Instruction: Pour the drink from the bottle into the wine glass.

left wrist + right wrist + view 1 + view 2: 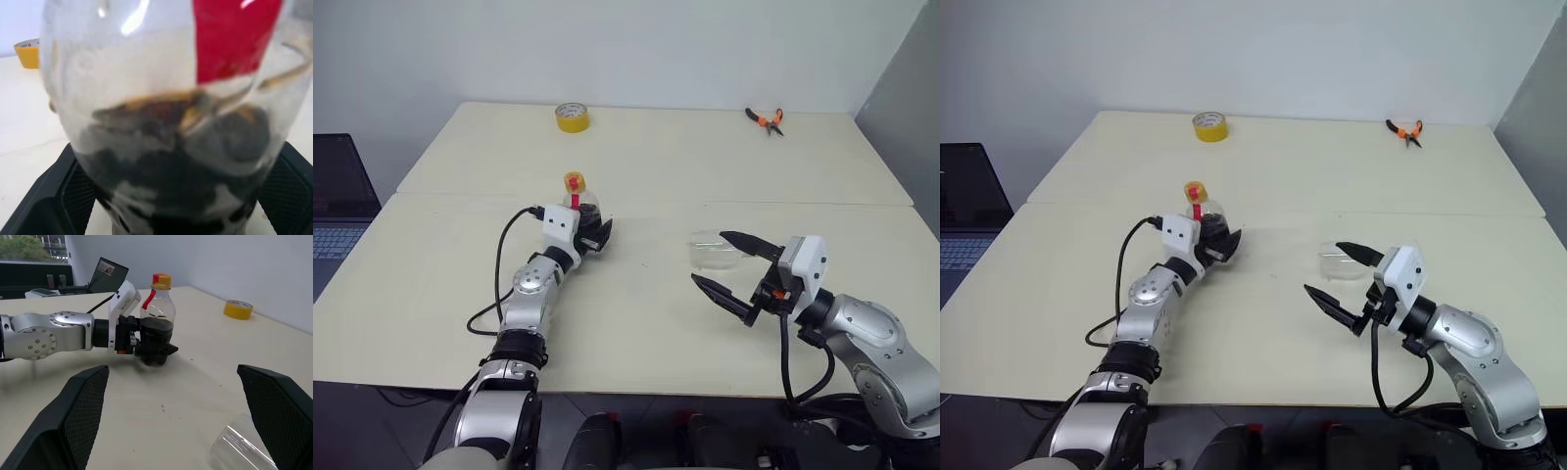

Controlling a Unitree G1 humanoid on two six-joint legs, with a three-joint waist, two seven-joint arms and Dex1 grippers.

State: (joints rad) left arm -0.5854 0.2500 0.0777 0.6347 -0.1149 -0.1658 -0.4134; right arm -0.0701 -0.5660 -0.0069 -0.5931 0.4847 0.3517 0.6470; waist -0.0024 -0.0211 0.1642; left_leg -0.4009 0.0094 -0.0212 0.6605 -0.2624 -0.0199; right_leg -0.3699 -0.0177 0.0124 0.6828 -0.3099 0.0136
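Bench [636, 166]: pale, carries everything.
Left gripper [155, 350]: fingers wide, one each side of the bottle's base.
Right gripper [732, 264]: fingers wide, empty, just beside the glass.
Bottle [158, 328]: upright, well left of the glass, drink [156, 330] low inside.
Glass [713, 248]: lying on its side.

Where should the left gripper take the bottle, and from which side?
Grip the bottle on its wide lower body, where the drink sits, not the narrow neck under the cap. It stands upright, so come in level from the robot's side. The left gripper is lined up so, open jaws flanking the base.
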